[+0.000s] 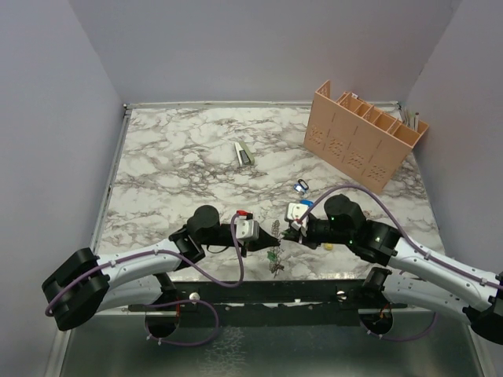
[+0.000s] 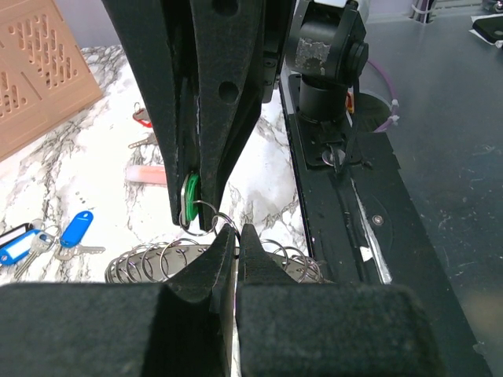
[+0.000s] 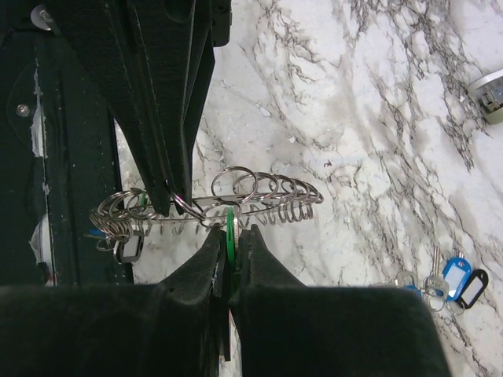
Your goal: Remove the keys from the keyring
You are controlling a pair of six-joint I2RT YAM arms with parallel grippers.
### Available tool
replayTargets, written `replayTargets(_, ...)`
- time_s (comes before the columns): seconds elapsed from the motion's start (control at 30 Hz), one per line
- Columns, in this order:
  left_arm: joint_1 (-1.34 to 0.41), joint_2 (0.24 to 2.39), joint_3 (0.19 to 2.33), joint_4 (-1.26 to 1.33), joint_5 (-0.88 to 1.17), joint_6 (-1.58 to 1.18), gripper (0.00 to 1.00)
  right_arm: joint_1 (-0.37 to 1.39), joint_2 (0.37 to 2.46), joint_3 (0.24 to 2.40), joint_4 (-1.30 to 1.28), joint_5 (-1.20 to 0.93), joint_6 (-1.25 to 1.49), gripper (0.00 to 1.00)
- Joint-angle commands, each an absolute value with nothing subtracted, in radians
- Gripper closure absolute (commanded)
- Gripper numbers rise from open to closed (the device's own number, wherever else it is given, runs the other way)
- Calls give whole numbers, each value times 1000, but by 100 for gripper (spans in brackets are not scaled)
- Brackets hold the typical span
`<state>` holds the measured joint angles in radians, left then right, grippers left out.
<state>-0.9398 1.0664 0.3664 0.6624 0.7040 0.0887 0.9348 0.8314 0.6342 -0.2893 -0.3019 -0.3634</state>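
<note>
Your left gripper (image 2: 237, 234) clenches the coiled grey-metal keyring (image 3: 271, 206); just beside it, your right gripper (image 3: 230, 234) pinches a flat green plastic key head (image 3: 229, 224).

White marble table (image 1: 181, 157) with grey veins. Peach rack (image 1: 365, 141), far right, with punched dot patterns. Silver keyring (image 3: 271, 206). Two green keys (image 3: 229, 226); blue keys (image 2: 76, 228) beyond.
</note>
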Motion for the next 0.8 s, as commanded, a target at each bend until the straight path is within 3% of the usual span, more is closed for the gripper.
replayTargets(0.0,-951,1041,356,688,758,68,100,931,854,633,-222,-267,-359,99)
replayTargets(0.77,-951,1036,335,744,754,41,100,931,912,655,-226,-244,-376,99)
